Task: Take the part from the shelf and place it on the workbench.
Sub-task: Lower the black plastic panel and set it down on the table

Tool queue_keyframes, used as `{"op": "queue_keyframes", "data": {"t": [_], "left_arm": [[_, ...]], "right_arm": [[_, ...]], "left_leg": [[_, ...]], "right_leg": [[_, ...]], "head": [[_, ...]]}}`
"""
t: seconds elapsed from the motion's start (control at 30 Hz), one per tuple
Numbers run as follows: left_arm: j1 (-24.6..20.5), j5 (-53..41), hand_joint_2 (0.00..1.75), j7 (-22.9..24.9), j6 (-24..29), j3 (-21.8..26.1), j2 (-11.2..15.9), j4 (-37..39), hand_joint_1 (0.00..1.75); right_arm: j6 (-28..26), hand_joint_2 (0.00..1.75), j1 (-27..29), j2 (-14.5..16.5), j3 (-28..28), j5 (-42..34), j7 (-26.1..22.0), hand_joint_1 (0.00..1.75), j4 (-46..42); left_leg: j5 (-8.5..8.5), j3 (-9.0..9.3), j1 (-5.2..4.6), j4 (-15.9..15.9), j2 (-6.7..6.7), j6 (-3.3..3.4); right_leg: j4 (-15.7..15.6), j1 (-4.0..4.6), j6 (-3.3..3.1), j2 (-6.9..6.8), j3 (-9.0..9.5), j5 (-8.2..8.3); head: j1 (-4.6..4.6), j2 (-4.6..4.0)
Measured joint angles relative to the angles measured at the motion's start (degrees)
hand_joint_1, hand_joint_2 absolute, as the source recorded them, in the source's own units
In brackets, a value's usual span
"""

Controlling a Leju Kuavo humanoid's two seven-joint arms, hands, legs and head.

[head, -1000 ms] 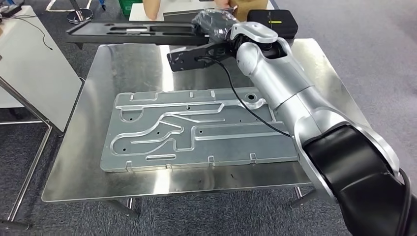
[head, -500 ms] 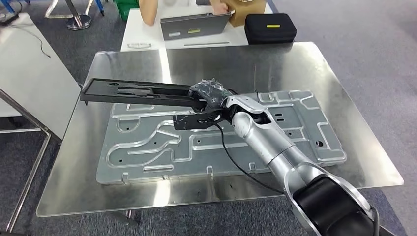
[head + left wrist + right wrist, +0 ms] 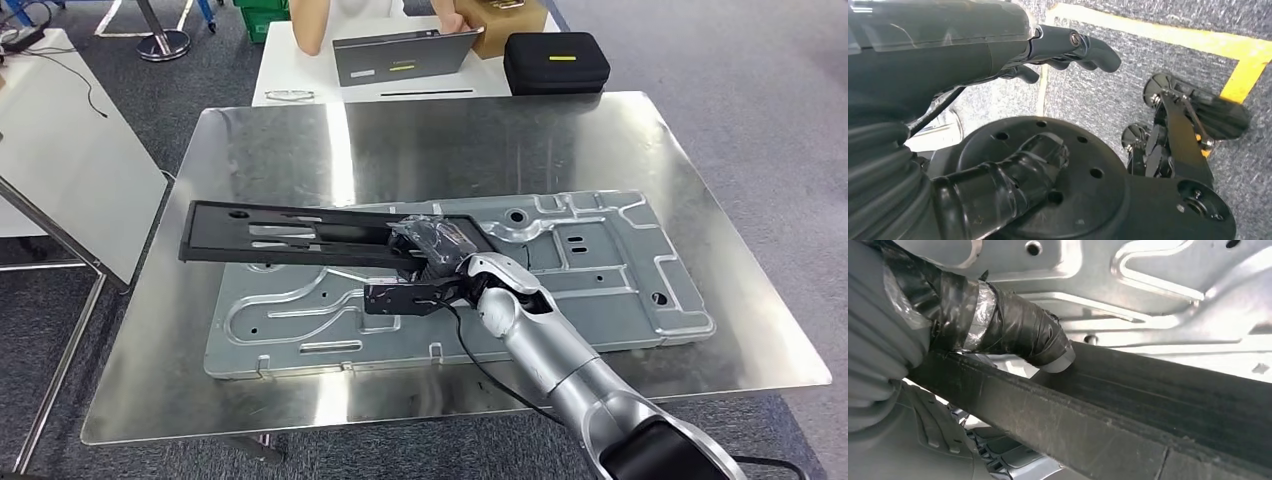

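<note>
While the head view looks down on one steel workbench [image 3: 280,140], the right hand [image 3: 432,250] grips one long black part [image 3: 300,232] at its near end, fingers wrapped in dark tape and clamped on it. From the fingers the part runs out toward the robot's left, lying across one large stamped grey metal plate [image 3: 600,270] that rests flat on the workbench; whether the part touches the plate or hangs just above it is hard to judge from this height. One black cable [image 3: 480,360] trails from the hand back along the silver arm. Beyond the fingers, past the far edge of the workbench, a white table [image 3: 290,60] carries one grey laptop [image 3: 400,55], one black case [image 3: 555,62] with a yellow stripe and one brown box [image 3: 505,18]; a person's arm [image 3: 305,22] rests beside the laptop. In the left wrist view the left hand [image 3: 1068,47] hangs over grey carpet [image 3: 1098,95] crossed by one yellow line [image 3: 1168,37], fingers loosely curled and apart, holding nothing. In the right wrist view one taped finger [image 3: 1018,330] presses down on the part's upper face [image 3: 1148,405], the dark bar passing right under it, and the ribbed grey plate lies close behind the fingertip.
</note>
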Motion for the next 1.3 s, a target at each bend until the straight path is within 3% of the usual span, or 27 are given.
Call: {"op": "queue_keyframes", "data": {"t": [0.1, 0.13, 0.23, 0.27, 0.3, 0.33, 0.43, 0.5, 0.57, 0.63, 0.7, 0.73, 0.8, 0.83, 0.87, 0.93, 0.97, 1.07, 1.13, 1.2, 1.27, 1.3], "left_arm": [[0.0, 0.2, 1.75, -0.1, -0.4, 0.0, 0.0, 0.0, 0.00], [0.0, 0.3, 1.75, -0.2, -0.5, 0.0, 0.0, 0.0, 0.00], [0.0, 0.6, 1.75, -0.3, -0.8, 0.0, 0.1, 0.0, 0.00], [0.0, 0.8, 1.75, -0.3, -0.9, 0.0, 0.1, 0.0, 0.00], [0.1, 0.9, 1.75, -0.3, -0.9, 0.0, 0.2, 0.0, 0.00], [0.1, 0.9, 1.75, -0.3, -1.0, 0.0, 0.2, 0.0, 0.00], [0.1, 1.0, 1.75, -0.3, -1.0, 0.0, 0.2, 0.0, 0.00], [0.1, 1.0, 1.75, -0.4, -1.1, 0.0, 0.2, 0.0, 0.00], [0.1, 1.0, 1.75, -0.4, -1.2, 0.0, 0.2, 0.0, 0.00], [0.1, 1.0, 1.75, -0.4, -1.2, 0.0, 0.2, 0.0, 0.00], [0.1, 0.9, 1.75, -0.4, -1.2, 0.0, 0.2, 0.0, 0.00], [0.0, 0.8, 1.75, -0.4, -1.2, 0.0, 0.2, 0.0, 0.00], [0.1, 0.8, 0.87, -0.5, -1.1, 0.0, 0.2, 0.0, 0.00], [0.1, 0.9, 0.44, -0.7, -1.1, 0.0, 0.2, 0.0, 0.00], [0.1, 1.0, 0.00, -0.9, -1.0, 0.0, 0.1, 0.0, 0.00], [0.1, 1.2, 0.00, -1.1, -1.0, 0.0, 0.0, 0.0, 0.00], [0.1, 1.3, 0.00, -1.1, -1.0, 0.0, 0.0, 0.0, 0.00], [0.0, 1.3, 0.00, -1.3, -1.0, 0.0, -0.2, 0.0, 0.00], [0.0, 1.3, 0.00, -1.4, -1.0, 0.0, -0.2, 0.0, 0.00], [0.0, 1.3, 0.00, -1.4, -1.0, 0.0, -0.2, 0.0, 0.00], [0.0, 1.3, 0.00, -1.4, -1.0, 0.0, -0.2, 0.0, 0.00], [0.0, 1.2, 0.00, -1.4, -0.9, 0.0, -0.1, 0.0, 0.00]], "right_arm": [[0.1, 1.75, 0.5, 0.0, -0.5, 0.2, -0.4, 1.75, -0.4], [0.2, 1.75, 0.7, 0.1, -0.6, 0.3, -0.4, 1.75, -0.5], [0.4, 1.75, 0.9, 0.1, -0.9, 0.4, -0.5, 1.75, -0.6], [0.4, 1.75, 1.0, 0.1, -0.9, 0.4, -0.5, 1.75, -0.6], [0.5, 1.75, 1.0, 0.1, -1.0, 0.5, -0.5, 1.75, -0.6], [0.6, 1.75, 1.0, 0.1, -1.1, 0.6, -0.5, 1.75, -0.6], [0.8, 1.75, 0.9, 0.0, -1.3, 0.7, -0.5, 1.75, -0.6], [0.8, 1.75, 0.8, -0.1, -1.4, 0.7, -0.4, 1.75, -0.6], [0.8, 1.75, 0.8, -0.2, -1.5, 0.8, -0.2, 1.75, -0.6], [0.7, 0.87, 0.8, -0.4, -1.7, 0.8, -0.2, 0.87, -0.6], [0.8, 0.00, 1.0, -0.5, -1.8, 0.8, -0.2, 0.00, -0.6], [0.9, 0.00, 1.2, -0.6, -1.8, 0.8, -0.2, 0.00, -0.6], [1.2, 0.00, 1.8, -0.7, -1.8, 0.7, -0.2, 0.00, -0.4], [1.3, 0.00, 2.1, -0.7, -1.8, 0.8, -0.2, 0.00, -0.3], [1.3, 0.00, 2.2, -0.7, -1.8, 0.8, -0.1, 0.00, -0.3], [1.3, 0.00, 2.2, -0.9, -1.9, 0.9, 0.0, 0.00, -0.3], [1.3, 0.00, 2.1, -0.9, -1.9, 0.9, 0.0, 0.00, -0.2], [1.3, 0.00, 2.1, -1.0, -2.1, 0.9, 0.0, 0.00, -0.2], [1.2, 0.00, 2.1, -1.0, -2.3, 0.9, 0.0, 0.00, -0.3], [1.2, 0.00, 2.1, -1.1, -2.4, 0.9, -0.1, 0.00, -0.3], [1.2, 0.00, 2.3, -1.1, -2.4, 0.9, -0.1, 0.00, -0.2], [1.2, 0.00, 2.4, -1.1, -2.4, 0.9, -0.1, 0.00, -0.2]], "left_leg": [[-0.30, 0.21, 0.01, 0.1, 0.04, -0.94], [-1.13, -0.16, 0.02, 1.1, 0.06, -1.20], [-6.38, -4.07, 0.15, 10.1, 0.08, -1.73], [-7.61, -5.42, 0.19, 13.3, 0.09, -1.89], [-7.80, -6.00, 0.24, 14.8, 0.10, -2.04], [-6.91, -5.52, 0.33, 14.2, 0.11, -2.17], [-2.31, -0.10, 0.63, 4.0, 0.09, -2.30], [-1.66, 1.64, 0.58, 0.5, -0.02, -1.70], [-1.55, 1.58, 0.39, 0.4, -0.04, -0.76], [-1.22, 1.57, 0.41, 0.2, 0.12, -0.02], [-1.03, 1.47, 0.50, 0.0, 0.29, 0.49], [-1.03, 1.37, 0.44, 0.0, 0.31, 0.63], [-1.07, 1.24, 0.24, 0.0, 0.26, 0.76], [-1.12, 1.25, 0.14, 0.1, 0.19, 0.82], [-1.18, 1.34, 0.03, 0.1, 0.12, 0.86], [-1.39, 1.57, -0.18, 0.1, 0.03, 0.81], [-1.50, 1.58, -0.28, 0.1, 0.01, 0.69], [-1.59, 1.44, -0.31, 0.0, 0.11, 0.07], [-2.22, 1.38, -0.31, 0.4, 0.21, -0.52], [-4.76, -0.39, -0.23, 4.6, 0.24, -1.02], [-7.99, -4.02, -0.03, 11.9, 0.24, -1.42], [-8.61, -5.48, 0.07, 14.5, 0.25, -1.61]], "right_leg": [[-0.8, -0.20, -0.52, 0.01, 0.66, 0.40], [-1.1, -0.40, -0.83, -0.10, 0.98, 0.66], [-1.5, -0.56, -1.35, -0.59, 1.14, 1.04], [-1.5, -0.55, -1.35, -0.68, 1.08, 1.05], [-1.5, -0.56, -1.34, -0.74, 1.06, 1.05], [-1.4, -0.60, -1.29, -0.76, 1.05, 1.03], [-0.5, -0.67, -0.61, -0.65, 0.87, 0.62], [0.0, -0.45, 0.12, -0.47, 0.61, 0.37], [-0.1, -0.45, 0.77, -0.28, 0.52, 0.51], [1.0, -0.65, 1.34, -0.16, 0.05, -0.28], [5.9, -0.71, 1.73, -0.11, -2.22, -3.26], [9.7, -0.71, 1.85, -0.12, -4.07, -5.08], [15.4, -0.69, 1.87, -0.11, -7.04, -6.79], [15.6, -0.65, 1.73, -0.11, -7.32, -6.08], [13.6, -0.58, 1.45, -0.10, -6.51, -4.34], [6.2, -0.17, 0.52, -0.09, -3.23, -0.28], [2.9, 0.10, 0.09, -0.11, -1.87, 0.87], [0.0, 0.59, -0.55, -0.13, -0.89, 1.09], [-0.7, 0.18, -0.97, -0.15, -0.44, 1.35], [-1.4, -0.24, -1.40, -0.22, 0.06, 1.59], [-1.4, -0.17, -1.62, -0.26, 0.10, 1.50], [-1.3, -0.14, -1.66, -0.27, 0.09, 1.42]], "head": [[-0.01, -0.01], [-0.03, -0.01], [-0.09, 0.00], [-0.08, 0.00], [-0.09, 0.00], [-0.08, 0.00], [-0.08, 0.00], [0.01, 0.00], [0.08, 0.00], [0.08, 0.00], [0.10, 0.00], [0.10, 0.00], [0.09, 0.00], [0.09, 0.00], [0.09, 0.00], [0.08, 0.00], [0.11, 0.00], [0.15, 0.00], [0.14, 0.00], [0.08, 0.00], [0.05, 0.00], [0.05, 0.00]]}}
